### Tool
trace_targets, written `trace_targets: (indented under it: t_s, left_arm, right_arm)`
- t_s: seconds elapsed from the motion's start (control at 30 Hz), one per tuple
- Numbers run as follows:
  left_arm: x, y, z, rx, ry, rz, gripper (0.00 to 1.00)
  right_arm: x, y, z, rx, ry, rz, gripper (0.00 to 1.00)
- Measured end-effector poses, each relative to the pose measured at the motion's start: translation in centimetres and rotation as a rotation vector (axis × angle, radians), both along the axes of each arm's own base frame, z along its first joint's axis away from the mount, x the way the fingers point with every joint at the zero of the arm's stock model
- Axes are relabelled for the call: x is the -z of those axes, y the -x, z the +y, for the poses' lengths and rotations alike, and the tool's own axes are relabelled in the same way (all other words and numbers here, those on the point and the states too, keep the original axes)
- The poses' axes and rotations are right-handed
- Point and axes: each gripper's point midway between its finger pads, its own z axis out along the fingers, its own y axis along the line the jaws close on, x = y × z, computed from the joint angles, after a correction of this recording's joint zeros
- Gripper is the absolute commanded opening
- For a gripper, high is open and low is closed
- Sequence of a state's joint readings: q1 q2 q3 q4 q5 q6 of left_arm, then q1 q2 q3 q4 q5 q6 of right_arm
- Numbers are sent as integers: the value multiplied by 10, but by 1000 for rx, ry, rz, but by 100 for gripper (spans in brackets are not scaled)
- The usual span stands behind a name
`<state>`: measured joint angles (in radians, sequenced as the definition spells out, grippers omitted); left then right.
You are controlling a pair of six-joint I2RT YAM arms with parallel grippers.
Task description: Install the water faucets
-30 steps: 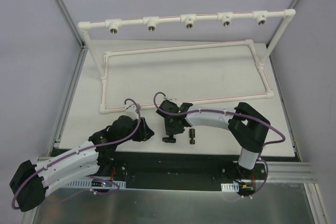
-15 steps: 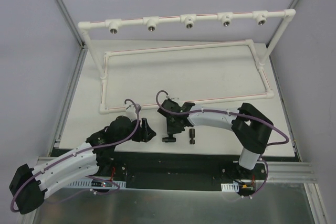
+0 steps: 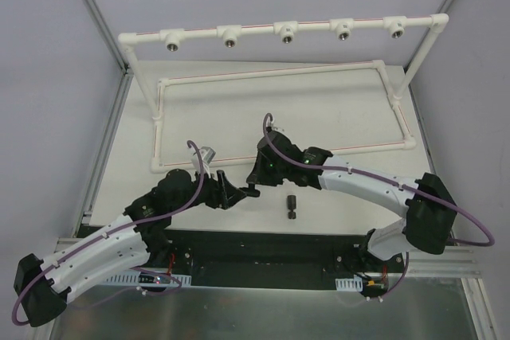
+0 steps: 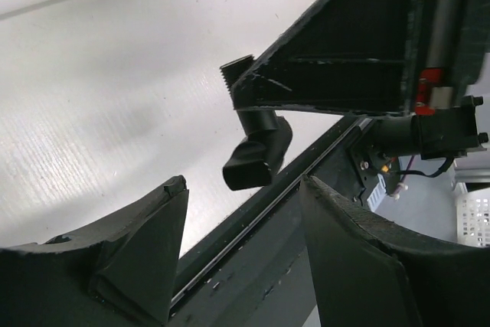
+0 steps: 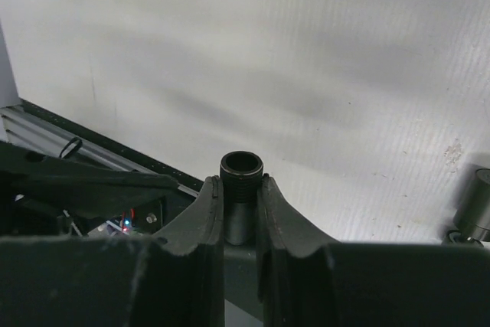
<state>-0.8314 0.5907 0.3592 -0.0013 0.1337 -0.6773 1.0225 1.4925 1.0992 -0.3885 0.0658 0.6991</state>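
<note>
Right wrist: right tool [image 5: 240, 186] clenches T-shaped faucet [image 5: 242, 168], now lifted (left tool [image 4: 245, 188] released).

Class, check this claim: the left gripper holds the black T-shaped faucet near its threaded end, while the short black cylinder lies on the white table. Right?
No: the right gripper holds the black T-shaped faucet, as the right wrist view shows; the left gripper is open. The rest stands.

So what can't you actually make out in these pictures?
- Right wrist view: the right claw covers the T-shaped faucet below its threaded mouth.
- Right wrist view: the stubby faucet is cut off by the right edge.
- Top view: threads in the white fittings are too small to see.
</note>
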Motion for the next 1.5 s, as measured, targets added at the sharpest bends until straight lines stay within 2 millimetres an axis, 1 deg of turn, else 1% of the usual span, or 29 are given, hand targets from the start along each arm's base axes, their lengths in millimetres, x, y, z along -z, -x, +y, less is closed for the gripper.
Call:
trace_targets:
  t_s: [0.1,0.17,0.3,0.37,0.43,0.57,0.7,0.8,0.93,1.03,1.1,1.13,1.2,1.23,1.33,1.43,1.47,1.5]
  left_arm:
    - [0,-1,-3,-10,14,26,63]
    - [-1,-2,-5,-20,32,41,63]
    - [-15,-6,-11,-42,107,43,62]
    - [-20,-8,-13,-50,139,45,60]
    - [-21,-9,-15,-54,152,52,58]
    - [-18,-11,-19,-58,157,74,56]
    - [-16,-10,-23,-41,158,91,54]
    - [-17,-9,-24,-35,165,93,46]
    - [-18,-7,-25,-29,174,104,29]
    - [-21,-7,-27,-25,187,102,19]
    - [-22,-8,-27,-26,193,101,5]
    - [-23,-8,-28,-24,195,101,0]
    - [-23,-8,-29,-21,197,101,0]
    - [-23,-8,-29,-19,199,102,0]
    - [-25,-7,-30,-17,209,101,0]
    - [-31,-5,-31,-7,229,98,0]
    - [-31,-4,-30,-7,232,98,0]
    - [-31,-4,-29,-7,235,97,0]
  right_arm:
    - [-14,0,1,3,-40,-18,0]
    - [-18,0,3,4,-60,-26,0]
    - [-18,4,1,3,-79,-18,0]
    - [-17,5,-1,4,-82,-13,0]
    - [-17,7,-2,5,-83,-11,0]
    - [-21,7,-3,7,-100,-18,0]
    - [-27,7,-3,10,-116,-27,0]
    - [-29,7,-3,11,-125,-31,0]
    - [-30,7,-3,11,-127,-32,0]
    - [-31,7,-3,12,-128,-33,0]
    - [-32,6,-3,14,-132,-36,0]
    - [-32,6,-3,15,-133,-38,0]
    - [-33,6,-4,15,-136,-40,0]
    - [-33,7,-5,16,-137,-41,5]
    - [-36,7,-7,19,-146,-49,41]
    - [-45,8,-12,33,-182,-76,62]
    - [-50,8,-14,39,-196,-87,68]
    - [-57,8,-18,43,-218,-111,71]
